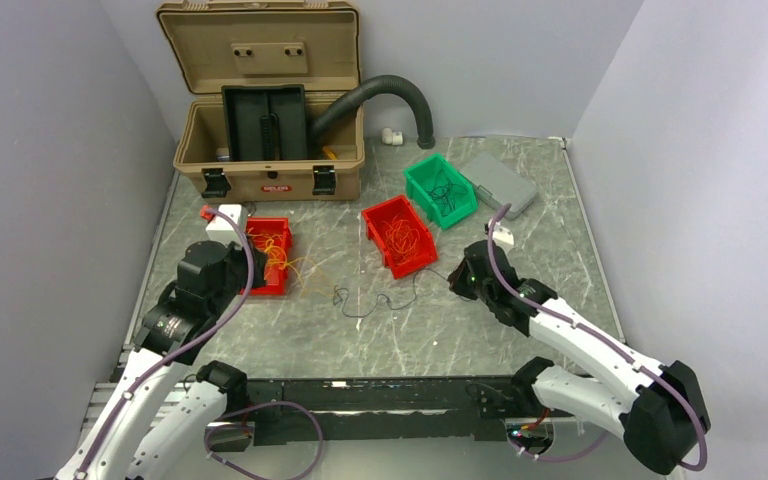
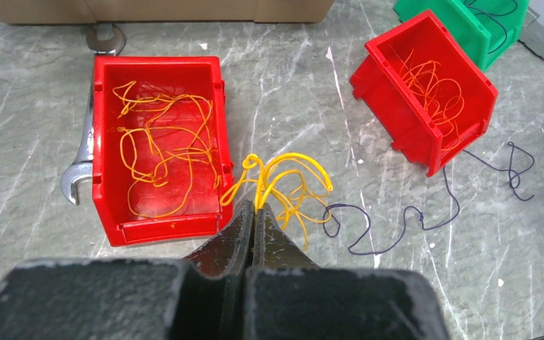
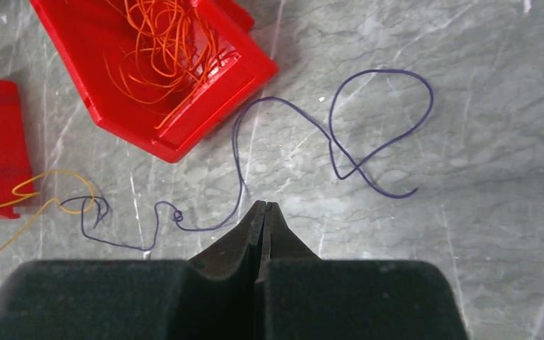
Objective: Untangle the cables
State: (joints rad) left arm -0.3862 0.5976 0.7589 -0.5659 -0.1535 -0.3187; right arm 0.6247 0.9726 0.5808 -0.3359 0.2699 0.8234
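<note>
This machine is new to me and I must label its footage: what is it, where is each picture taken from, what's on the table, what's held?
These are two robot arms bolted at the near edge of a table. The wide picture is from a fixed camera above and behind the left arm and right arm. The other two come from a camera on each wrist, looking past that arm's jaws. On the table stand a tan case, a green bin, a left red bin with yellow wires and a middle red bin with orange wires. The left jaws are shut on loose yellow wires beside the left red bin. The right jaws are shut, tips by a purple wire; whether they pinch it is unclear.
</note>
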